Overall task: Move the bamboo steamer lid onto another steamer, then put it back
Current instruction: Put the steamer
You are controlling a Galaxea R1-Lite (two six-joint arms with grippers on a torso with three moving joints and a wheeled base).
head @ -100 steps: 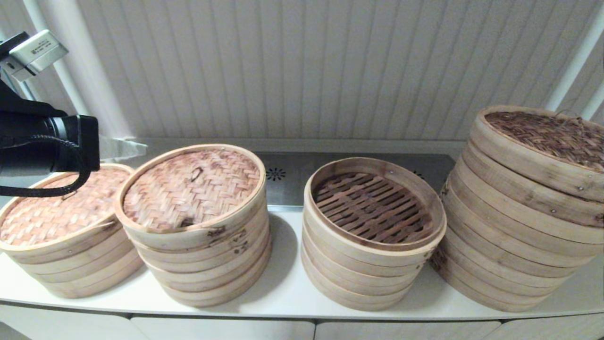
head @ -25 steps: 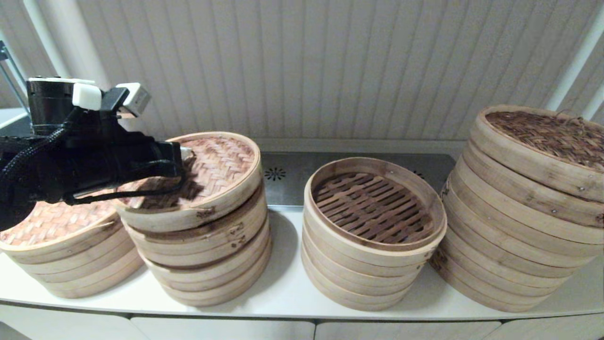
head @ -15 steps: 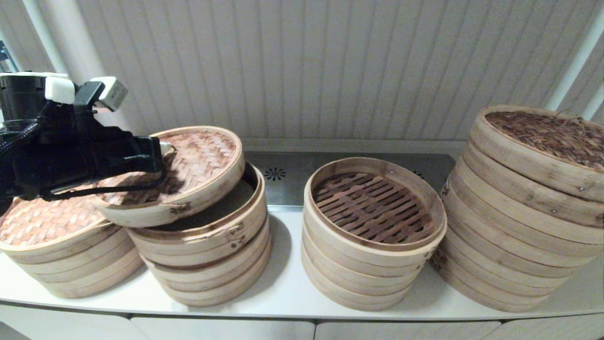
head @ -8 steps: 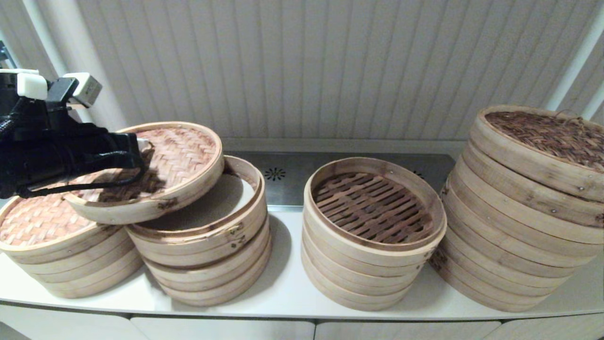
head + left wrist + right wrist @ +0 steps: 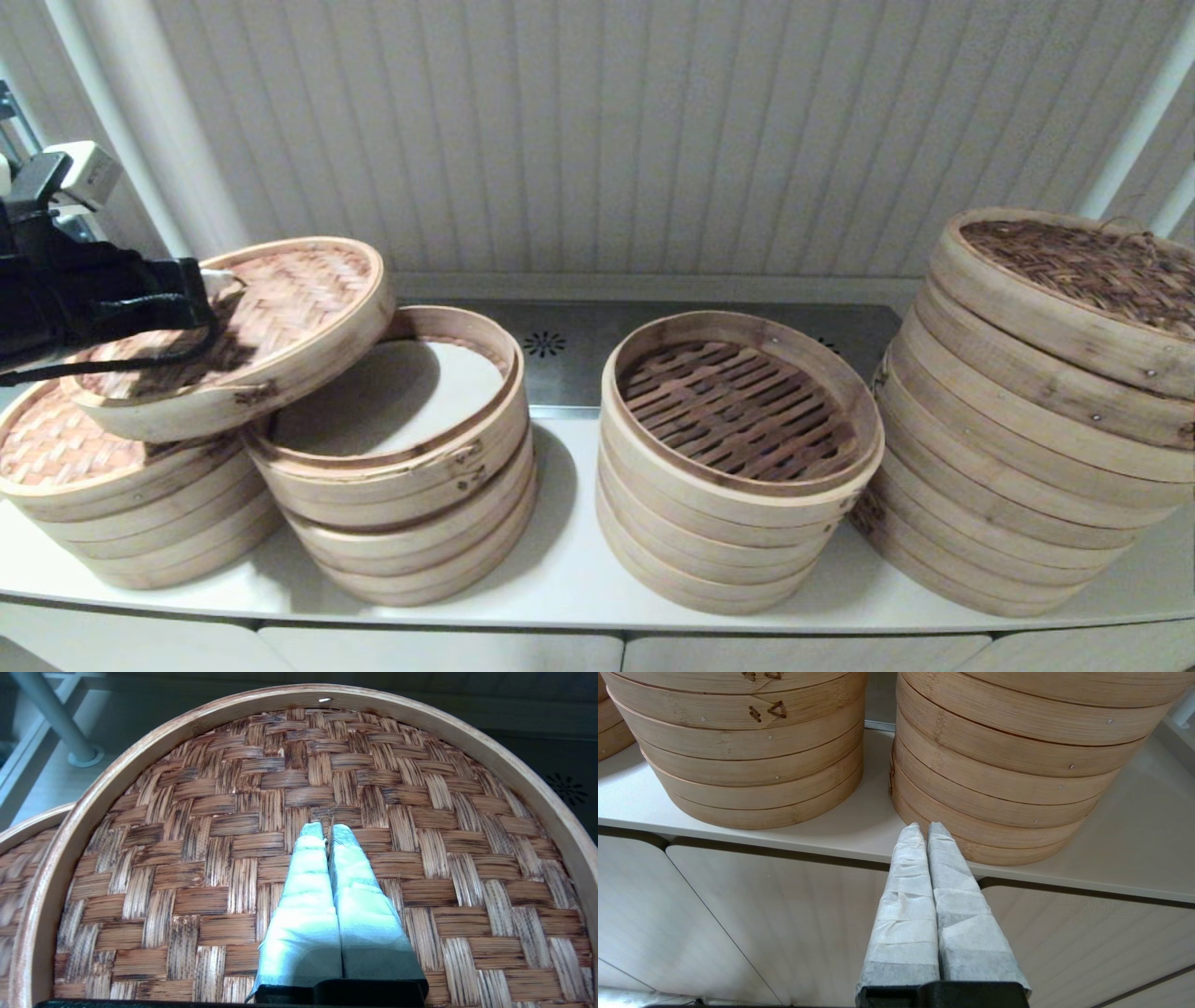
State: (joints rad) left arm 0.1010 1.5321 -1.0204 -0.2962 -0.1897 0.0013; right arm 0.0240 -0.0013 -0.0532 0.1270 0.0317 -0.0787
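My left gripper (image 5: 217, 283) (image 5: 326, 829) is shut on the small loop handle (image 5: 325, 823) at the middle of a woven bamboo steamer lid (image 5: 280, 308) (image 5: 373, 788). The lid hangs tilted in the air, partly above the far-left steamer stack (image 5: 112, 504), whose own woven lid (image 5: 47, 448) is in place. The second stack (image 5: 401, 485) stands uncovered, with a pale liner (image 5: 411, 392) inside. My right gripper (image 5: 923, 828) is shut on nothing, low in front of the counter edge.
An open steamer stack (image 5: 738, 485) with a slatted bottom stands right of centre. A taller stack (image 5: 1036, 439) with a dark woven lid is at the far right. All sit on a white counter (image 5: 569, 569) before a panelled wall.
The left gripper closed on the lid of the second stack, lifted it, and carried it leftward; the lid now overhangs the far-left stack and the second stack's liner is exposed.
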